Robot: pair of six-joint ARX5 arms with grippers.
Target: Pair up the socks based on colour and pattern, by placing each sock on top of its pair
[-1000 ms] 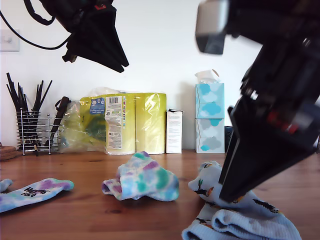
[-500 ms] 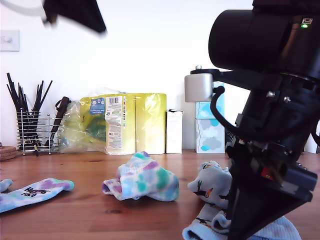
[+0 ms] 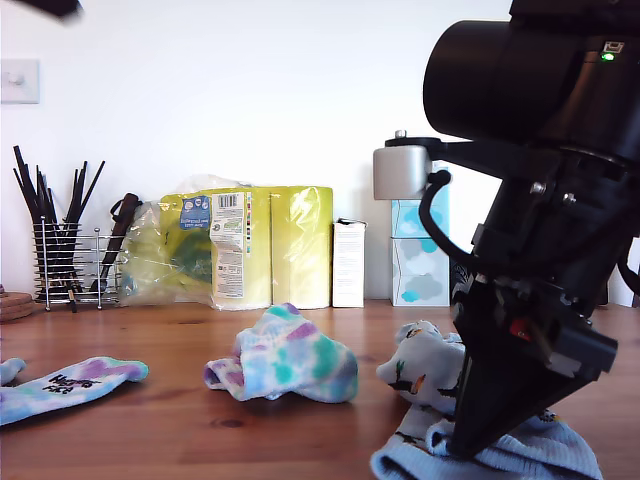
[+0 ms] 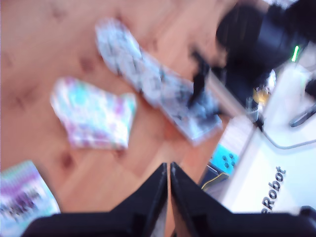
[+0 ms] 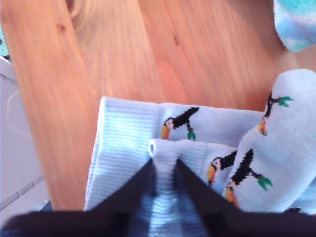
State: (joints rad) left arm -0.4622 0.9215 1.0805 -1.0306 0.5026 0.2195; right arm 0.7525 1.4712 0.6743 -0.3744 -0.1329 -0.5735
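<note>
Exterior view first, and my second arm point(image 3: 530, 250) fills the exterior view's right side, a big black bulk angled down to the wooden table point(image 3: 180, 430). At its tip my second claw point(image 3: 470, 440) is down on the light blue bird socks point(image 3: 430, 365), which lie heaped at the exterior view's lower right. The second wrist view gives the close-up: my second claw point(image 5: 163, 170) has its two black fingers nearly together, pinching a raised fold of ribbed cuff of the light blue bird socks point(image 5: 207, 128), one sock lying partly over the other, little black-and-orange birds showing plainly.

Behind, against the white wall, a yellow pack of paper rolls point(image 3: 235, 245) stands by a small white carton point(image 3: 348, 262), with stacked tissue boxes point(image 3: 418, 255) toward the exterior view's right and a wire holder of black sticks point(image 3: 65, 250) at the exterior view's left.

Mid-table sits the crumpled tie-dye sock point(image 3: 285, 355), well apart from the flat tie-dye sock point(image 3: 65, 385) with black lettering at the exterior view's left edge.

The first wrist view is blurred, looking down from high above: my first claw point(image 4: 169, 170) has its fingers closed together, holding nothing, well clear of the table. Below it, the crumpled tie-dye sock point(image 4: 94, 113), the bird socks point(image 4: 153, 84) and the flat tie-dye sock point(image 4: 22, 197) are all in shot.
</note>
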